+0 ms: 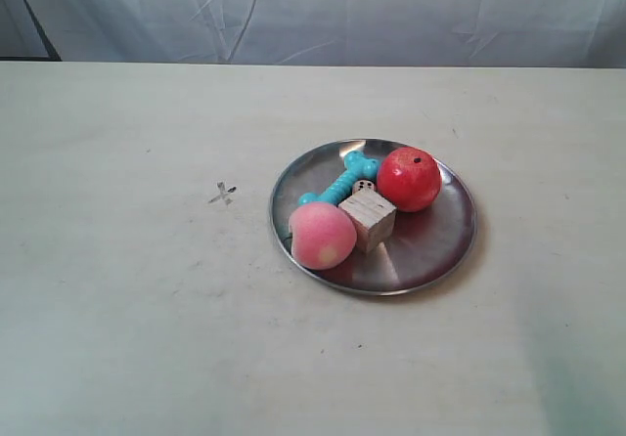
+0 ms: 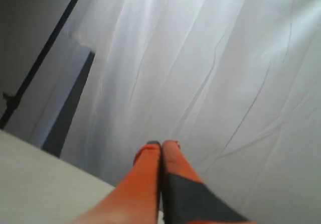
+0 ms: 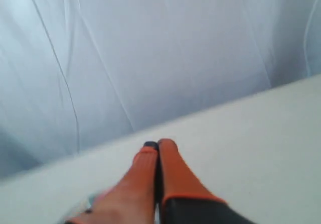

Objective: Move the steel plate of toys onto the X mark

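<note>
**A:** Where does the steel plate sit?

**B:** Flat on the cream desk, toward the exterior view's right of the middle. The X mark is a small grey cross on the bare desk on the exterior view's left of the plate. It is near the rim but clear of it, so the plate does not cover the mark.

**A:** And what is on the plate?

**B:** A pink peach lies at the rim on the side nearest the X mark. A pale wooden cube touches it. A teal bone lies slantwise behind those two. A red apple sits on the far right part of the plate. A tiny die is tucked between the bone and the apple, just behind the cube.

**A:** The left jaws?

**B:** Pressed together with nothing between them. The left wrist view shows their orange fingers tip to tip, pointing at a creased white curtain, with a strip of desk at one corner.

**A:** The right jaws?

**B:** Also closed on nothing. Their orange fingers meet at the tips above the desk, and the curtain hangs beyond its edge. At the frame's edge beside them is a blurred teal speck, and I cannot tell what it is.
</note>
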`<state>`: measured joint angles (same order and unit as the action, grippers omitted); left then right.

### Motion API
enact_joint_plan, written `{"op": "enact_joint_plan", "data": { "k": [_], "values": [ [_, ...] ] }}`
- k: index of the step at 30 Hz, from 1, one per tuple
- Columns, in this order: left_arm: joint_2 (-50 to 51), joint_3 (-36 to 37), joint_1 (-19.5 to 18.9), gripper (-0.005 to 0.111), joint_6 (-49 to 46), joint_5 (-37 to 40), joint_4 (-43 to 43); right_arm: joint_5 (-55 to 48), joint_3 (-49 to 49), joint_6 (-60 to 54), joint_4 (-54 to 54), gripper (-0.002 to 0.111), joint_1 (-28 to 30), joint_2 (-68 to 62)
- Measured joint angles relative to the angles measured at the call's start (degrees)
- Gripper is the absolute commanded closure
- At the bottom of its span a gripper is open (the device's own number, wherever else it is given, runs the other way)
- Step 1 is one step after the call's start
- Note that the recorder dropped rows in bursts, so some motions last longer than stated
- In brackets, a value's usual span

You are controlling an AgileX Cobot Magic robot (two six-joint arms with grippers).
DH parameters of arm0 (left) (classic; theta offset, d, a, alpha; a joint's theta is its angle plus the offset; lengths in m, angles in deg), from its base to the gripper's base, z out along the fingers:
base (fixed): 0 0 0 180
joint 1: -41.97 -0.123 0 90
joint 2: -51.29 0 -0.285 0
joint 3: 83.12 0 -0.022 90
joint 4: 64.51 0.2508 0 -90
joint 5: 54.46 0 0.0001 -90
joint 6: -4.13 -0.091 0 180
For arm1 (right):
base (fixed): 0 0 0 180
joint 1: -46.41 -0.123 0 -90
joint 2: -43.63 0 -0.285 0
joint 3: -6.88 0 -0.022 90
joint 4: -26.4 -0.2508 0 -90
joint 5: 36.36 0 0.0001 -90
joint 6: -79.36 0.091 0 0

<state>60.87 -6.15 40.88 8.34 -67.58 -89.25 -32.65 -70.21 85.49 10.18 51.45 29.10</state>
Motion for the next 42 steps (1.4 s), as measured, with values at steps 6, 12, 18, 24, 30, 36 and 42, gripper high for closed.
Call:
{"op": "enact_joint_plan", "data": {
  "k": [6,12,18,24,30,36,42],
  "values": [
    [13.76,-9.15,0.00,0.107,1.29,10.17,-5.20,17.93,0.00,6.14,-30.26,0.109,0.00,-0.22],
    [44.76,-32.98,0.00,0.107,-4.20,28.39,1.58,3.49,6.47,6.24,-30.19,0.109,0.00,-8.31],
    [77.66,-56.54,0.00,0.107,-44.06,53.98,-26.94,-27.98,31.35,4.70,-7.41,0.109,0.00,-39.36],
    [95.96,-67.65,0.00,0.107,-49.00,62.18,-33.37,-40.30,47.10,-1.78,-3.08,0.109,0.00,-62.78],
    [106.29,-74.01,0.68,0.107,-49.19,68.75,-36.16,-41.36,52.06,-8.03,-4.45,0.094,0.00,-76.14],
    [113.63,-79.68,6.00,0.103,-51.03,72.83,-37.67,-43.99,52.37,-20.08,-18.45,0.059,0.00,-84.08],
    [120.49,-88.36,10.01,0.077,-49.00,73.69,-33.65,-45.65,52.37,-25.69,-27.29,0.054,0.00,-88.86]
  ]
}}
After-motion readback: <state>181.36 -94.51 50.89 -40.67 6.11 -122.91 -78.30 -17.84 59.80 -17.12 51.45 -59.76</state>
